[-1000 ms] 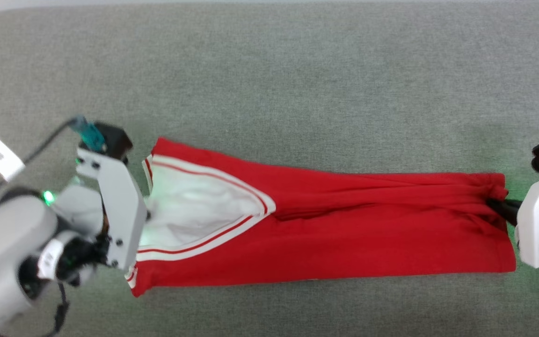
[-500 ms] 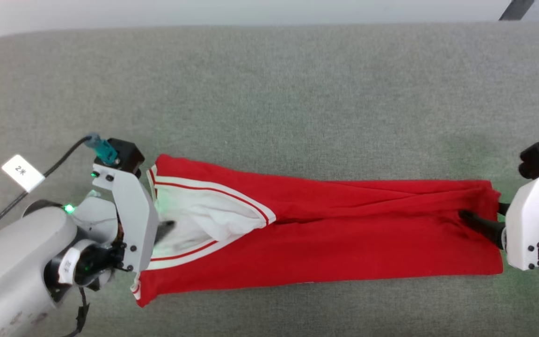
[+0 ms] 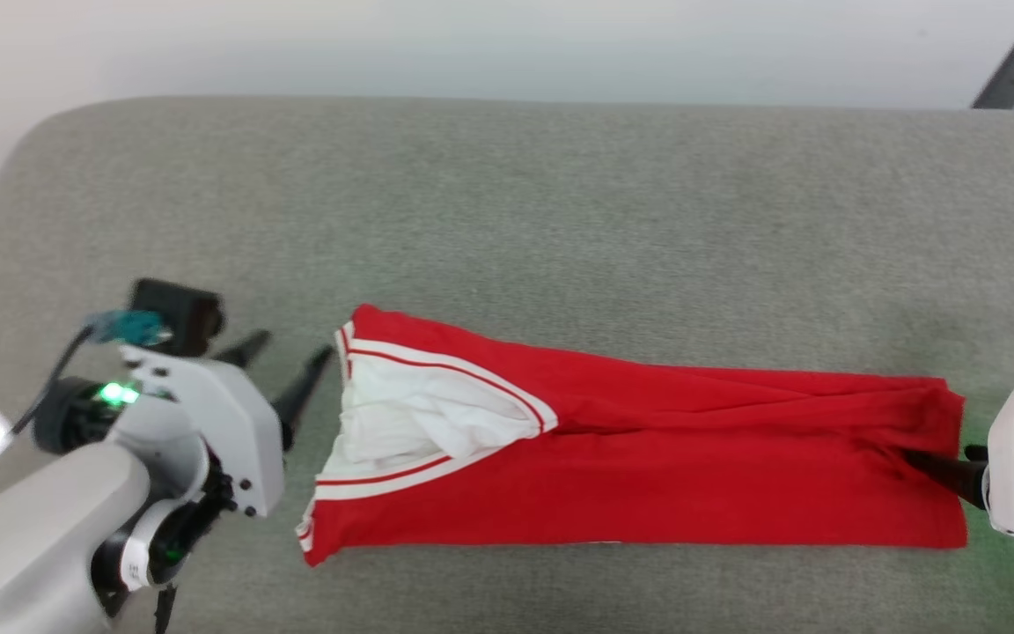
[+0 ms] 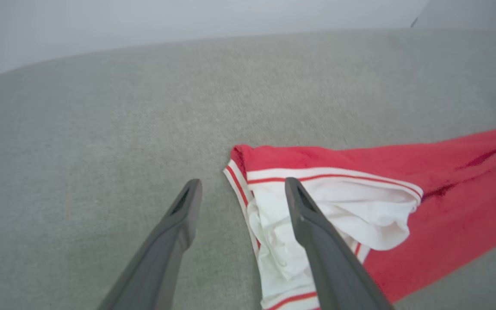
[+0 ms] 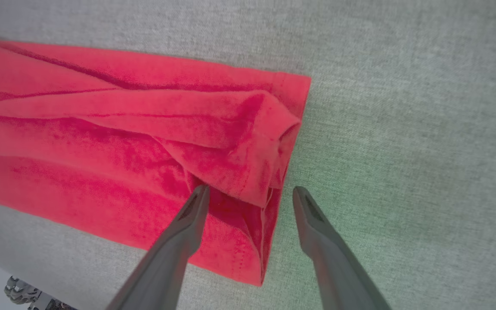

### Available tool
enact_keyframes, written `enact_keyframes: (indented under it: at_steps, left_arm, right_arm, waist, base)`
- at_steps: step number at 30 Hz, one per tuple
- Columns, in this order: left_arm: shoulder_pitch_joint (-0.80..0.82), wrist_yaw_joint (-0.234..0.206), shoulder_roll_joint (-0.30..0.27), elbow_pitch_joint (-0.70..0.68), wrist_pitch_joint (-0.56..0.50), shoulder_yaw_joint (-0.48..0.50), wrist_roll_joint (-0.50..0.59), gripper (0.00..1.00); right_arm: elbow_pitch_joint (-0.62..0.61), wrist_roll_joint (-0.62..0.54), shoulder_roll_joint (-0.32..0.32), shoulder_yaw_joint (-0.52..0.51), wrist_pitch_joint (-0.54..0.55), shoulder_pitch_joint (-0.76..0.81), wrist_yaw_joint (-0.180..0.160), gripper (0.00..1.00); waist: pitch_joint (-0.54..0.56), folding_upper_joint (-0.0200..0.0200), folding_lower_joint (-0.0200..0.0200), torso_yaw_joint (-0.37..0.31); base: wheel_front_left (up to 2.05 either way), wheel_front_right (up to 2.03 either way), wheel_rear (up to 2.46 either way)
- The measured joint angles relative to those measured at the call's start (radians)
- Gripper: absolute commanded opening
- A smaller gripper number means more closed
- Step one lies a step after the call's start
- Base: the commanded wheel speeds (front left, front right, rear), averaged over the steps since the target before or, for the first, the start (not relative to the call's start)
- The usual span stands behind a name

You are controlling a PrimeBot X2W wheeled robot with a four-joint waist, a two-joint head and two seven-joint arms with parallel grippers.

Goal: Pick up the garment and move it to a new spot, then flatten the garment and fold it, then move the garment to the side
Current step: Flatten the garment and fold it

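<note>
**Ann:** Left gripper (image 3: 296,345) sits at the garment's (image 3: 648,475) nine o'clock, fingers spread wide and holding nothing. The tips are just clear of the white cloth (image 3: 410,423).

**Bo:** And the right?

**Ann:** Right gripper (image 5: 251,189) is at three o'clock, jaws apart as well. From its wrist, one finger is over the red hem and the other over the grey surface (image 3: 560,220). The bunched hem corner lies between them, unpinched. Whether that finger touches cloth, I can't tell.

**Bo:** The head view barely helps. The frame edge cuts off that arm, and only one dark finger is clear.

**Ann:** Garment's a long folded strip, nine to three, mid-surface. Its folds hide the lower layers. The left wrist view cuts off the red end, and the right wrist view cuts off the white end.
</note>
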State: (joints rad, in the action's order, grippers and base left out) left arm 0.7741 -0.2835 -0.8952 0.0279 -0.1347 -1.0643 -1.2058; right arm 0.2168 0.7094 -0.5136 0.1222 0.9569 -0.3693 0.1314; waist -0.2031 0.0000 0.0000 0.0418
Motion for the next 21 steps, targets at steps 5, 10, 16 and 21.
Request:
enact_keyframes:
  at_steps: [5,10,16,21]
  left_arm:
    - [-0.075,-0.043,0.011,0.032,0.216,0.063,0.016,1.0]
    - [-0.157,-0.06,0.027,0.067,0.366,0.124,0.009,1.0]
    - [-0.269,-0.06,0.083,0.108,0.395,0.272,0.032,1.0]
    - [-0.366,-0.023,0.167,0.128,0.396,0.455,0.154,1.0]
  right_arm:
    - [0.037,-0.028,0.013,-0.02,0.029,0.01,0.0,1.0]
    - [0.074,-0.042,0.026,-0.033,0.037,0.011,0.0,1.0]
    - [0.129,-0.041,0.038,-0.043,0.042,-0.006,0.0,1.0]
    - [0.147,-0.009,0.036,-0.036,0.046,-0.019,-0.001,0.0]
  waist:
    - [0.008,0.0,0.0,0.033]
    - [0.007,0.0,0.0,0.061]
    - [0.0,0.0,0.0,0.084]
    - [-0.01,0.0,0.0,0.096]
  base:
    - [0.0,0.0,0.0]
    - [0.0,0.0,0.0]
    - [0.0,0.0,0.0]
    - [0.0,0.0,0.0]
